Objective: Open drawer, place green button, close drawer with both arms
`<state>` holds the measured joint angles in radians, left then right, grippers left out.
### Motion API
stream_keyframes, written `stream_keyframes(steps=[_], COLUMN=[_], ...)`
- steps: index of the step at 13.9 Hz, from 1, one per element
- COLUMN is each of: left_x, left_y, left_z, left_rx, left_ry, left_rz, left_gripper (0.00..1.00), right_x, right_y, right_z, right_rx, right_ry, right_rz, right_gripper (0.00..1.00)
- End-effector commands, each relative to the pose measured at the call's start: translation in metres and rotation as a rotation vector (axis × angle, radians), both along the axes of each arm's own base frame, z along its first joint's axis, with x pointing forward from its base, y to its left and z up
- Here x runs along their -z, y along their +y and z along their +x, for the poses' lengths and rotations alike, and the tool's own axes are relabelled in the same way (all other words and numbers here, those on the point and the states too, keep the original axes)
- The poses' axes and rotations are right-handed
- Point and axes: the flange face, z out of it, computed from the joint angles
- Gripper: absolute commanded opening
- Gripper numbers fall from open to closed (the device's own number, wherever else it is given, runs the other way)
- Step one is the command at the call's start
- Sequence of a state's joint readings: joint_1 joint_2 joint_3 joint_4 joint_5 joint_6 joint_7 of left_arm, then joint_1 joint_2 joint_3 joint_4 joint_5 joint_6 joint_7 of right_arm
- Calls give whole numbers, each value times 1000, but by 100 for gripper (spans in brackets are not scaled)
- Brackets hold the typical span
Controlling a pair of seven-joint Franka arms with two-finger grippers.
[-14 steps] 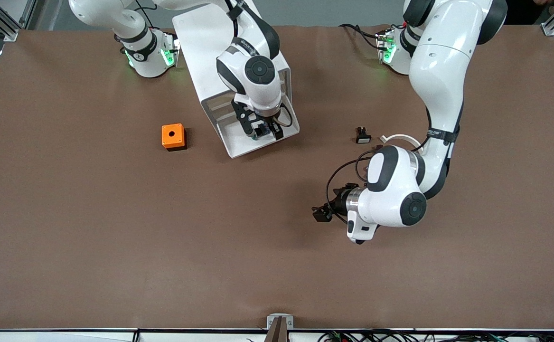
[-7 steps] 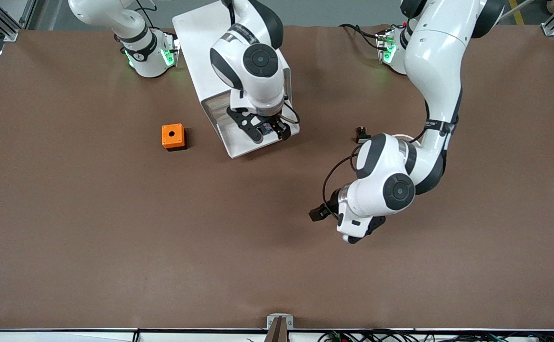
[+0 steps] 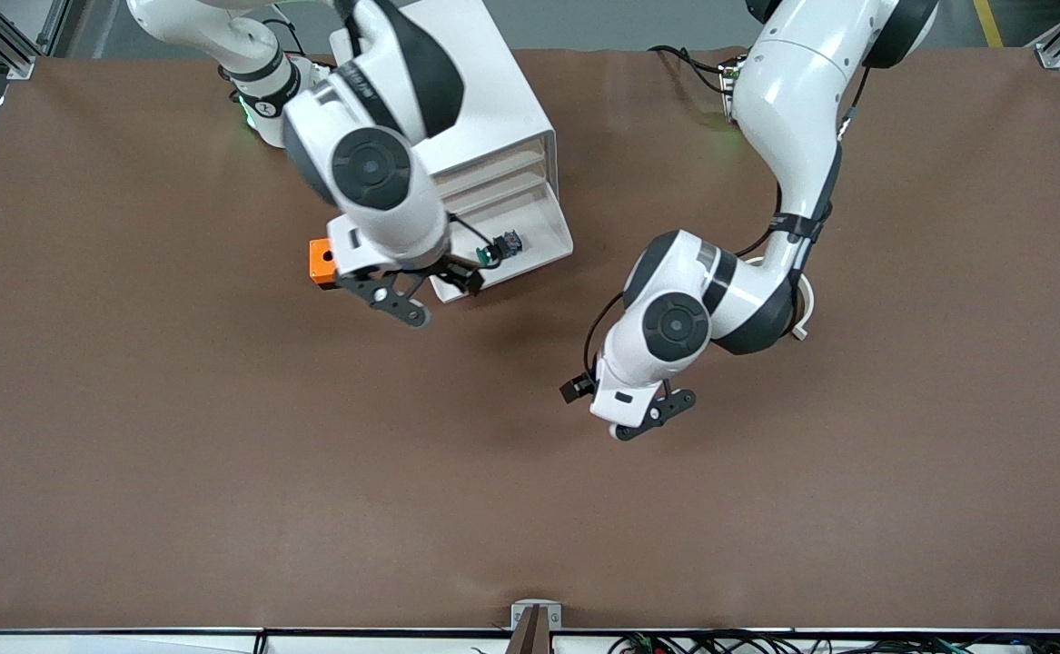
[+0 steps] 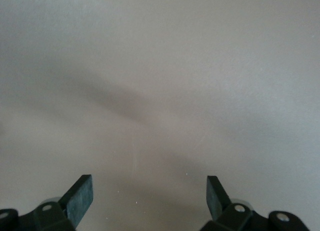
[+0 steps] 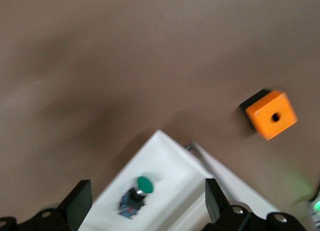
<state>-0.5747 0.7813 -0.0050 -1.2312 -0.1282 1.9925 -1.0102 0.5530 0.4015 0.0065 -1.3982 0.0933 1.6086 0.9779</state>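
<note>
The white cabinet (image 3: 484, 100) stands near the robots' bases with its lowest drawer (image 3: 543, 241) pulled out. The green-capped button (image 3: 500, 248) lies on its side in that drawer's tray. My right gripper (image 3: 439, 289) is open and empty, up in the air over the drawer's front corner at the right arm's end. The right wrist view shows the button (image 5: 137, 191) in the white tray (image 5: 165, 166), below and between the open fingers of the right gripper (image 5: 148, 201). My left gripper (image 3: 575, 391) is open and empty over bare table; in the left wrist view, the gripper (image 4: 149, 198) shows only brown mat.
An orange cube with a hole (image 3: 319, 261) sits beside the drawer toward the right arm's end, partly hidden by the right arm; it also shows in the right wrist view (image 5: 270, 114). The black white-capped button is hidden under the left arm.
My right gripper left the button in the drawer, rose and swung toward the orange cube. My left arm shifted toward the drawer and turned its gripper downward.
</note>
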Motion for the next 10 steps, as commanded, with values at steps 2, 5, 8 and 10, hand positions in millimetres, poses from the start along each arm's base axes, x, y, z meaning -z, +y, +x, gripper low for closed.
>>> stream_keyframes(steps=[2, 5, 8, 10], left_x=[6, 18, 20, 36], left_y=[-27, -64, -86, -96], left_z=[-22, -52, -71, -83], left_rx=[7, 78, 115, 140], left_ry=[-40, -21, -16, -2], left_rz=[72, 69, 66, 84], left_gripper=[100, 100, 100, 100], right_x=[-45, -65, -90, -98], right_y=[-106, -197, -292, -345], right_z=[25, 42, 46, 44], right_rx=[-201, -329, -433, -463], right_ry=[26, 61, 101, 109], right_rz=[18, 56, 128, 166], right_gripper=[100, 100, 100, 100])
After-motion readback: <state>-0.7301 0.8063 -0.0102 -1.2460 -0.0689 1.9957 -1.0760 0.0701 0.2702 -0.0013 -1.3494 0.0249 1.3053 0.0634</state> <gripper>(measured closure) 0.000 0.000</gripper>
